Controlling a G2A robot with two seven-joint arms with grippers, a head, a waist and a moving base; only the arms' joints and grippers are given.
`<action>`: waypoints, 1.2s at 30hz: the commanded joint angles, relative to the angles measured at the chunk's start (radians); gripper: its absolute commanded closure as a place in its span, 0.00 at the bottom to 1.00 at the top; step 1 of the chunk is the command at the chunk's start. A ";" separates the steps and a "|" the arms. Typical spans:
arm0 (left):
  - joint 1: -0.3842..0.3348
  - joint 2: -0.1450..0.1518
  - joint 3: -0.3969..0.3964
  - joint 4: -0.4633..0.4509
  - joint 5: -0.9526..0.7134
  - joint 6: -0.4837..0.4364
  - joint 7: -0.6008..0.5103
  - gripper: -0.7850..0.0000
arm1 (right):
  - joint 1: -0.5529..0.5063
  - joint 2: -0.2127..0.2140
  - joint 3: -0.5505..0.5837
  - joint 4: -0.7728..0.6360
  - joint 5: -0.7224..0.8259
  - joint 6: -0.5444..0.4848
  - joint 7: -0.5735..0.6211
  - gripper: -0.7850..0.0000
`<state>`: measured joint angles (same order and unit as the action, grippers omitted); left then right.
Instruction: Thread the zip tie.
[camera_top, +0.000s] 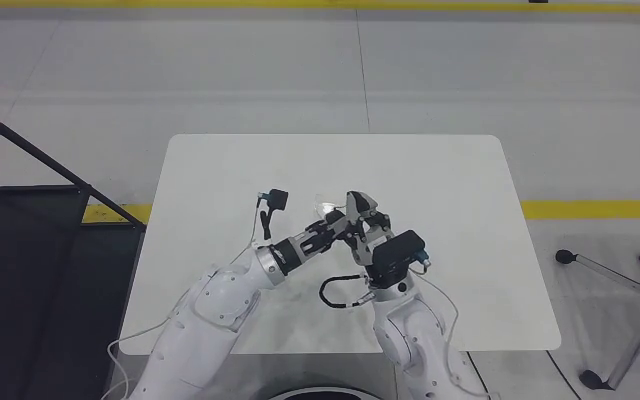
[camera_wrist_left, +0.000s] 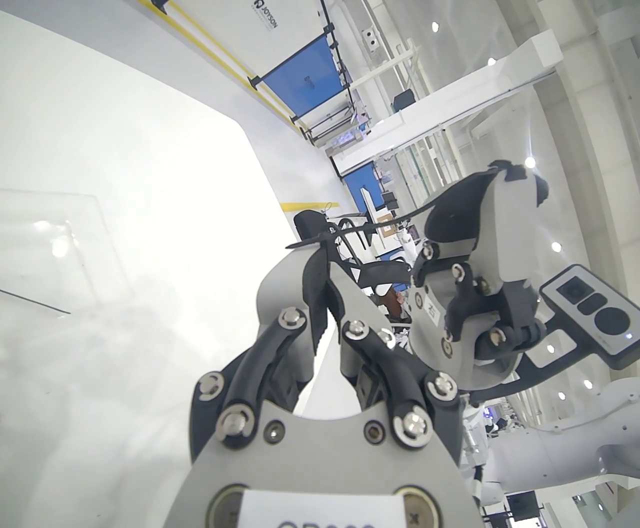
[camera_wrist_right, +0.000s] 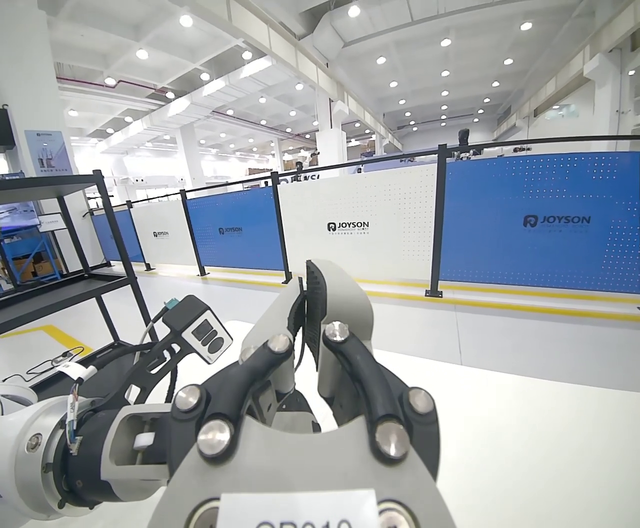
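top view: the two arms meet over the middle of the white counter (camera_top: 450, 200). the left gripper (camera_top: 338, 226) and the right gripper (camera_top: 357, 208) sit tip to tip, just beside a clear plastic sheet (camera_top: 325, 205) lying flat on the counter.

left wrist view: the left gripper (camera_wrist_left: 324, 250) has its pads pressed together on a black zip tie (camera_wrist_left: 370, 227), lifted above the counter. a short end pokes out past the pads on one side. on the other side the strap runs straight across to the right gripper (camera_wrist_left: 475, 200), which is clamped on its far part. the clear plastic sheet (camera_wrist_left: 60, 235) lies well apart on the counter below.

right wrist view: the right gripper (camera_wrist_right: 306, 285) is pinched together, with the thin black zip tie (camera_wrist_right: 300, 325) caught edge-on between its ribbed pads.
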<state>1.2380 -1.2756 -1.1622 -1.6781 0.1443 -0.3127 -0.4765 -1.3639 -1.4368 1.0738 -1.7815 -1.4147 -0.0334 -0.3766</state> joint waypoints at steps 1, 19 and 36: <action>0.001 0.001 0.000 -0.001 -0.002 -0.005 -0.002 1.00 | 0.003 0.000 -0.003 0.006 -0.003 -0.003 0.008 1.00; 0.017 0.002 -0.017 -0.012 0.010 0.006 0.085 1.00 | -0.015 0.000 0.021 -0.018 0.042 -0.010 0.022 0.00; 0.035 -0.006 -0.011 -0.032 0.137 0.012 0.266 1.00 | -0.112 0.021 0.190 -0.096 0.441 -0.169 0.210 0.00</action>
<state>1.2721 -1.2806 -1.1702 -1.7099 0.2853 -0.2981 -0.2227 -1.4699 -1.4176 1.2487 -1.8740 -1.0082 -0.2040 -0.2016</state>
